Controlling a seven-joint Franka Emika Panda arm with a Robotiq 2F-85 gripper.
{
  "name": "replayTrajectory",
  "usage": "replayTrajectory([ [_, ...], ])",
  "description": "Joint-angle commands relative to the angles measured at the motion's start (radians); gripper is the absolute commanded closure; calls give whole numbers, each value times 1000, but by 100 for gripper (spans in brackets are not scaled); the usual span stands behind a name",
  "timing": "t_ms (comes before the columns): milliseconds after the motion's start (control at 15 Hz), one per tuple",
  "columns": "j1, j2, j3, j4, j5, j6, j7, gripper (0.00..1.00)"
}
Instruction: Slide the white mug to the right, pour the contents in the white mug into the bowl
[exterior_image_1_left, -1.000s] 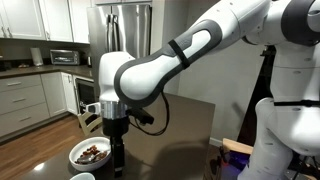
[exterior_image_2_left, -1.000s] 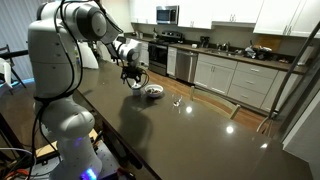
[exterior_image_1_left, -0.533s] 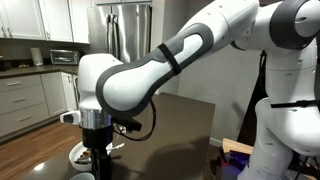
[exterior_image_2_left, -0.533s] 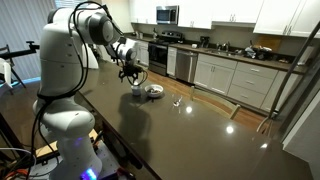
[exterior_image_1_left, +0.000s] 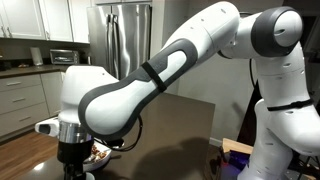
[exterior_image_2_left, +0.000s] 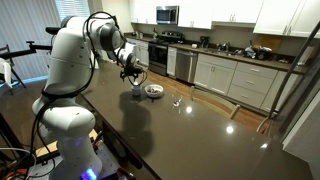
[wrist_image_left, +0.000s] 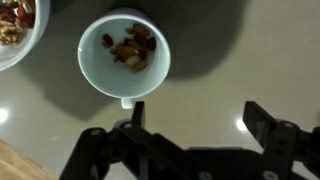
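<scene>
In the wrist view the white mug (wrist_image_left: 124, 55) stands upright with brown food pieces inside, its handle (wrist_image_left: 128, 102) pointing at my left finger. The bowl (wrist_image_left: 14, 30) with similar pieces shows at the top left corner, close beside the mug. My gripper (wrist_image_left: 200, 118) is open, and only bare tabletop lies between its fingers (wrist_image_left: 262, 122); the mug sits just beyond the left fingertip, outside the gap. In both exterior views the bowl (exterior_image_2_left: 153, 91) (exterior_image_1_left: 100, 153) is seen beside the gripper (exterior_image_2_left: 130, 73). The arm (exterior_image_1_left: 110, 95) hides the mug in one of them.
The dark glossy table (exterior_image_2_left: 200, 130) stretches away from the bowl. A small clear glass (exterior_image_2_left: 177, 101) stands a little past the bowl. The table's edge and wooden floor (wrist_image_left: 15, 165) show at the wrist view's lower left. Kitchen counters (exterior_image_2_left: 235, 70) and a fridge (exterior_image_1_left: 125, 35) stand behind.
The arm has swung across an exterior view toward its left edge and now covers the mug there. The gripper stays open and low over the table near the bowl.
</scene>
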Motion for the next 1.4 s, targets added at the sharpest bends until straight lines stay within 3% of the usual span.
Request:
replayTrajectory([
  [0, -14, 17, 18, 10, -14, -1, 10, 0],
  [800, -30, 48, 16, 24, -3, 123, 82, 0],
  [1333, 4, 123, 28, 31, -33, 213, 109, 0],
])
